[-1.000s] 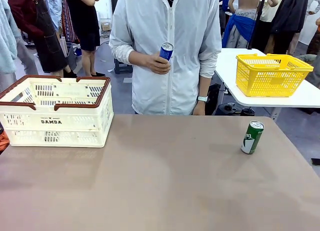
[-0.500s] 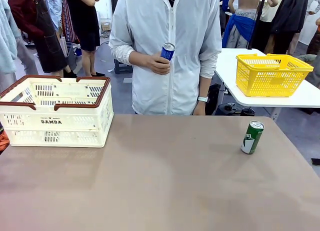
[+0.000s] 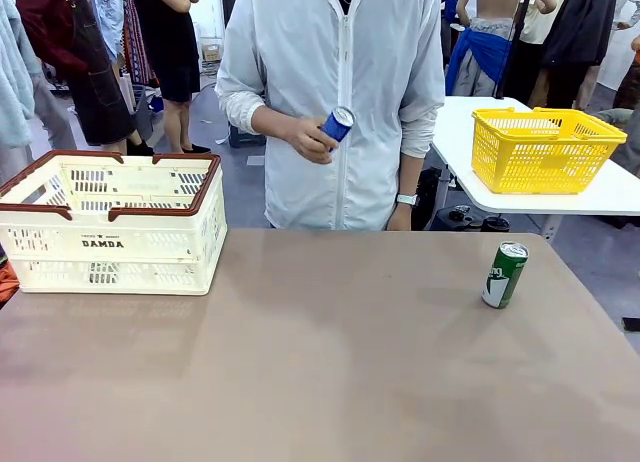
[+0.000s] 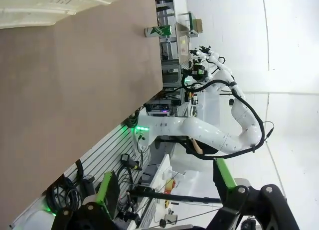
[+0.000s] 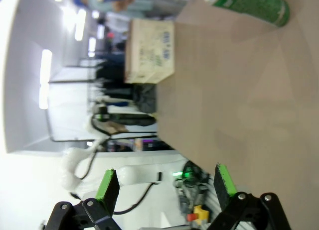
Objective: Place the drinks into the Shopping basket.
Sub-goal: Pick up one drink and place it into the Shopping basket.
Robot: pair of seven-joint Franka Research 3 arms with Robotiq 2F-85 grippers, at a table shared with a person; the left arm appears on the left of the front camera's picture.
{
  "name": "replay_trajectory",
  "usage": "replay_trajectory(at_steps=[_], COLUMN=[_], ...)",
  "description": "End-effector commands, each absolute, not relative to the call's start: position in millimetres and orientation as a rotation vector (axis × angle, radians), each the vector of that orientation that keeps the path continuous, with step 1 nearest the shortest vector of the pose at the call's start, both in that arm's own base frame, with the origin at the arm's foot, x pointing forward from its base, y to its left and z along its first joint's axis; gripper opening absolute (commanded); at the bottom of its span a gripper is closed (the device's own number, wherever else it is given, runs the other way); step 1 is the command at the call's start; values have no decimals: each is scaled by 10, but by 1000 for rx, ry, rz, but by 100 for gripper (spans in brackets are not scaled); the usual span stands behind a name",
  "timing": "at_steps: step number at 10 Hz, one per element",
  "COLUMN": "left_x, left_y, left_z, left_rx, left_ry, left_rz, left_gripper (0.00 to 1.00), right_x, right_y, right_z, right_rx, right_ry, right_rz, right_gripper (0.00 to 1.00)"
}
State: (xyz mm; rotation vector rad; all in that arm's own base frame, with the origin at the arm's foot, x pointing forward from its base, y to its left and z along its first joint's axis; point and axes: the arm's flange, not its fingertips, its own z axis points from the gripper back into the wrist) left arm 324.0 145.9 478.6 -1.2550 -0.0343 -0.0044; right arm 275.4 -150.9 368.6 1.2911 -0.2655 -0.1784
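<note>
A green can [image 3: 504, 275] stands upright near the table's right edge. It also appears sideways far off in the left wrist view [image 4: 158, 31] and at the top of the right wrist view [image 5: 246, 3]. The person across the table holds a blue can [image 3: 337, 124], tilted, in one hand at chest height. The cream Shopping basket [image 3: 110, 222] with its brown rim sits at the table's far left, and its wall is in both wrist views [image 4: 50, 8] [image 5: 149, 51]. My left gripper [image 4: 167, 185] and right gripper [image 5: 165, 184] are open, with nothing between their fingers, well off from the cans.
A yellow mesh basket [image 3: 545, 147] sits on a separate white table at the back right. Other people stand in the background. The brown tabletop [image 3: 330, 362] stretches between the basket and the green can.
The person's hand has dropped slightly and tipped the blue can to the right. The green can and the basket have not moved.
</note>
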Motion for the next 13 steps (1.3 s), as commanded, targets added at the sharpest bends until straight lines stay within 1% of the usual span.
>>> replay_trajectory(at_steps=[1, 3, 4, 5, 6, 7, 8, 9, 10, 11, 12, 13], left_x=[3223, 3223, 3223, 3223, 3223, 3223, 3223, 3223, 3223, 3223, 3223, 3223], left_y=[1452, 1452, 1452, 1452, 1452, 1452, 1452, 1452, 1452, 1452, 1452, 1452], left_z=[4777, 4777, 4777, 4777, 4777, 4777, 4777, 4777, 4777, 4777, 4777, 4777], left_rx=[-1256, -1256, -1256, -1256, -1256, -1256, -1256, -1256, -1256, -1256, -1256, -1256], left_ry=[-41, -41, -41, -41, -41, -41, -41, -41, -41, -41, -41, -41], left_rz=[8, 8, 8, 8, 8, 8, 8, 8, 8, 8, 8, 8], left_gripper=[100, 100, 100, 100, 100, 100, 100, 100, 100, 100, 100, 100], right_x=[3179, 3725, 3794, 3779, 3708, 3508, 3870, 3870, 3877, 4039, 4251, 4427], right_y=[-1004, -583, -461, -420, -413, -448, -291, -291, -396, -402, -411, -398], right_z=[4114, 4181, 4123, 4118, 4162, 4297, 4223, 4223, 4279, 4269, 4329, 4379], right_rx=[876, 294, 183, 104, 98, 149, 313, 313, 204, 217, 233, 249], right_ry=[-194, -146, -110, -153, -207, -332, -279, -279, -297, -307, -374, -390], right_rz=[-73, -109, -78, -90, -103, -112, -73, -73, -76, -61, -14, 5], right_gripper=[100, 100, 100, 100, 100, 100, 100, 100, 100, 100, 100, 100])
